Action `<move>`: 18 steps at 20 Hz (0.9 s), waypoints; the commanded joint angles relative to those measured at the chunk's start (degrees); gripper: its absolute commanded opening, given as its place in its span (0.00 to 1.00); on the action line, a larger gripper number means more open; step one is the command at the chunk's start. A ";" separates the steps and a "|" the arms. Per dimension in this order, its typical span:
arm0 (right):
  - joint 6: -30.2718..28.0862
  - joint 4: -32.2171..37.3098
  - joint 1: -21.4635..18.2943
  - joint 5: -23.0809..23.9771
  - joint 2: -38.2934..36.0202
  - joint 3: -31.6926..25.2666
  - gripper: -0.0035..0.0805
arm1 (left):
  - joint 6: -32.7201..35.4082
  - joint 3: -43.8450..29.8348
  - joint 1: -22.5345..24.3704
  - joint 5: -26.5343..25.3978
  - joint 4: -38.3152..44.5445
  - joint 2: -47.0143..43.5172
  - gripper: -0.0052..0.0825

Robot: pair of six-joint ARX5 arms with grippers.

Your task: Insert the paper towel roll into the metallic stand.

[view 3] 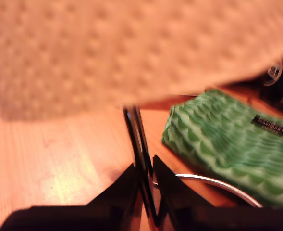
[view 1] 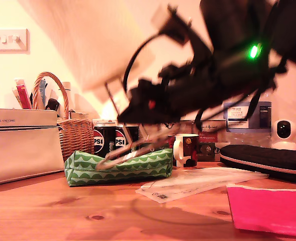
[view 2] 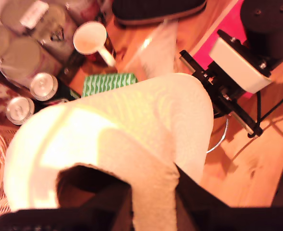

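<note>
The paper towel roll (view 1: 95, 47) is held in the air, tilted, above the table (view 1: 62, 211) toward the exterior view's left; it is motion-blurred there. In the first wrist view the paper towel roll (view 2: 131, 139) fills most of the picture, and our first gripper (view 2: 153, 202) is clamped on its near end, one dark finger inside the core and one outside the wall. Our second wrist view shows the embossed, dotted surface of the paper towel roll (view 3: 122, 53) directly above the wire upright.

The metallic stand (view 1: 122, 135) is tilted, its ring base raised off the table over the green pouch (view 1: 117, 168). Our second gripper (view 3: 146, 180) is closed on the stand's thin upright loop, with the metallic stand (view 3: 137, 139) rising between the two dark fingers toward the roll's lower end. We cannot tell whether the upright has entered the core. Part of the chrome ring base curves beside the green pouch (view 3: 227, 149).

In the exterior view our second arm reaches in from the upper right, blurred, with a green light lit on it.

Behind the pouch stand two dark cans (view 1: 112, 138) and a mug (view 1: 185, 149). A wicker basket (view 1: 72, 130) and a white case (view 1: 22, 145) sit at the exterior view's left. White paper sheets (view 1: 198, 181), a pink sheet (view 1: 268, 208) and a black zipped case (view 1: 268, 160) lie toward the exterior view's right, with a small white camera (view 1: 284, 133) behind them.
</note>
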 commanded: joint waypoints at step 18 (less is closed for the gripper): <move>3.98 3.34 0.04 -0.39 10.34 0.13 0.03 | 0.13 -0.61 -2.40 -6.32 3.80 6.69 0.04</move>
